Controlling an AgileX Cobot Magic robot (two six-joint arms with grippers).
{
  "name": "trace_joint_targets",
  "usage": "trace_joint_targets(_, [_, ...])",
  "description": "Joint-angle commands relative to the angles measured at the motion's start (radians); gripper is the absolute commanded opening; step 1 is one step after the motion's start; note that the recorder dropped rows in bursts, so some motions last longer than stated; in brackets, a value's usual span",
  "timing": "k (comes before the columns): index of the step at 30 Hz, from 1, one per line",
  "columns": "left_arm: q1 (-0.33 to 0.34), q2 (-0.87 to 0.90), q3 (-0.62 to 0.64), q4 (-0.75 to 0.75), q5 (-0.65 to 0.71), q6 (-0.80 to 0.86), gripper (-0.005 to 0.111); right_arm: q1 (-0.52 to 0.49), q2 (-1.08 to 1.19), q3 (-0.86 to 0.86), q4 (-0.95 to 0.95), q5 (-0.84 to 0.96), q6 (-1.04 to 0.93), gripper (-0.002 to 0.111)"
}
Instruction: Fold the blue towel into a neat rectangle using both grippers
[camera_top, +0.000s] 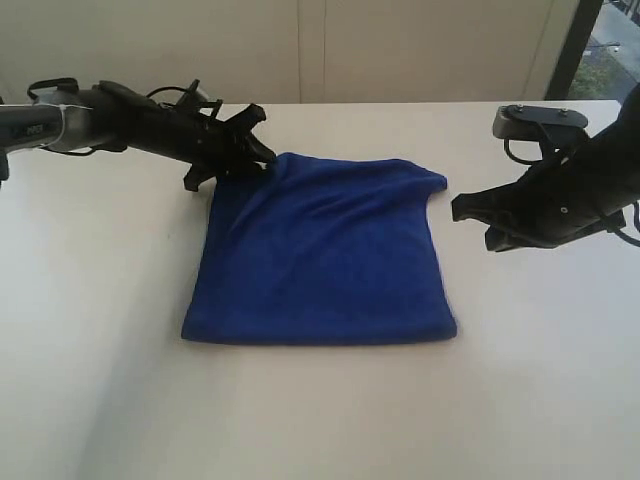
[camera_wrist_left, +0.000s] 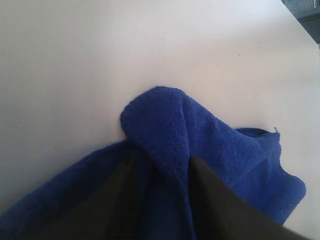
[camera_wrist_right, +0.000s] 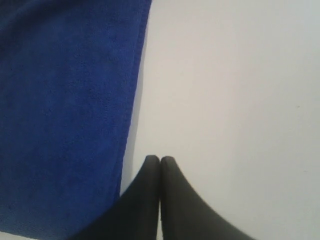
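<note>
Left pincer (camera_wrist_left: 164, 162) stands part open around the far corner of the deep royal-blue microfibre towel (camera_top: 320, 255), which lies unfolded on the white worktop (camera_top: 100, 380). Right pincer (camera_wrist_right: 160, 160) is closed, empty, beside its edge. I judge no fold laid yet; the first needs both corners gripped.

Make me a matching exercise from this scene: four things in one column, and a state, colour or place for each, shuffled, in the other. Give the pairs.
Column one:
1. left gripper
2. right gripper
3. blue towel
4. table

Column two:
A. white surface under the rest
B. jaws shut, over the table beside the towel's edge
C. jaws apart, a bunched towel corner between them
D. lying on the table, one far corner humped up

Pairs: 1-C, 2-B, 3-D, 4-A
</note>
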Motion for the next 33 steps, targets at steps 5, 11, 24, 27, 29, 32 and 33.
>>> trace_joint_targets(5, [-0.001,0.003,-0.003,-0.068,-0.055,-0.006,0.040,-0.006,-0.001,-0.008,0.003,-0.019,0.002,0.000])
trace_joint_targets(11, [-0.008,0.005,-0.003,-0.073,-0.067,-0.006,0.040,-0.006,-0.001,-0.008,0.003,-0.027,-0.001,0.000])
trace_joint_targets(24, [-0.017,0.005,-0.003,-0.073,-0.079,-0.039,0.040,-0.006,-0.001,-0.008,0.003,-0.029,-0.005,0.000])
trace_joint_targets(27, [-0.017,0.014,-0.003,-0.073,-0.079,-0.039,0.040,-0.006,-0.001,-0.008,0.003,-0.029,-0.005,0.000])
trace_joint_targets(29, [-0.017,0.019,-0.003,-0.079,-0.079,-0.041,0.040,-0.006,-0.001,-0.008,0.003,-0.029,-0.005,0.000])
trace_joint_targets(32, [-0.017,0.021,-0.003,-0.079,-0.077,-0.041,0.040,-0.006,-0.001,-0.008,0.003,-0.031,-0.005,0.000])
trace_joint_targets(33, [-0.017,0.021,-0.003,-0.079,-0.077,-0.041,0.040,-0.006,-0.001,-0.008,0.003,-0.031,-0.005,0.000])
